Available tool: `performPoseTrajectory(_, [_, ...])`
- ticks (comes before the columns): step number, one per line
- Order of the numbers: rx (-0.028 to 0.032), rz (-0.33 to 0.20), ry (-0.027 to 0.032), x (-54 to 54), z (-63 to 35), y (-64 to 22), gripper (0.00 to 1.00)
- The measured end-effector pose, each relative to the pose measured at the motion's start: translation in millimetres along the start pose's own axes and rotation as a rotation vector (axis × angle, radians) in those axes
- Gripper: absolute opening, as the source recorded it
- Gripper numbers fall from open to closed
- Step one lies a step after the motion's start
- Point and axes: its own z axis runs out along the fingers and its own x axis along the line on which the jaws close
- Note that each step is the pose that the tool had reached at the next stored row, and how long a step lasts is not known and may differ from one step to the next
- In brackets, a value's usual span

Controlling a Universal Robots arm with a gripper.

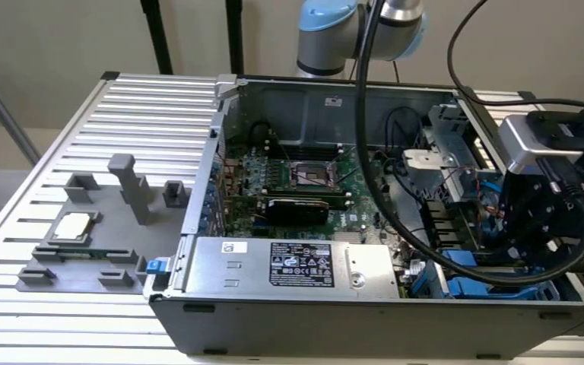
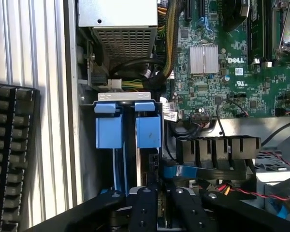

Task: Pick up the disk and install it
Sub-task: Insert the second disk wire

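Observation:
The disk sits in its bright blue carrier frame [image 2: 108, 130] and stands on edge in the drive bay at the case's corner. Two blue tabs flank its thin silver edge [image 2: 133, 145]. My gripper [image 2: 163, 191] hangs low inside the open computer case [image 1: 221, 129], just beside the carrier's near end. I cannot tell whether it touches the carrier. In the exterior view the gripper [image 1: 520, 251] is at the right side of the case, above blue plastic parts [image 1: 462, 258] in the bay.
A silver power supply with a black label [image 1: 292, 266] lines the case's near wall. The green motherboard [image 2: 222, 63] lies beside the bay. A thick black cable [image 1: 373, 152] loops down to my wrist. A grey fixture holding a processor chip [image 1: 74, 226] rests on the slatted table [image 1: 150, 99].

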Motion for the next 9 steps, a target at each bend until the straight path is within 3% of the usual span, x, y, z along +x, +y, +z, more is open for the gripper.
performPoseTrajectory(9, [-0.0004, 0.003, 0.0012, -1.9, -35.5, 1.1, 1.0])
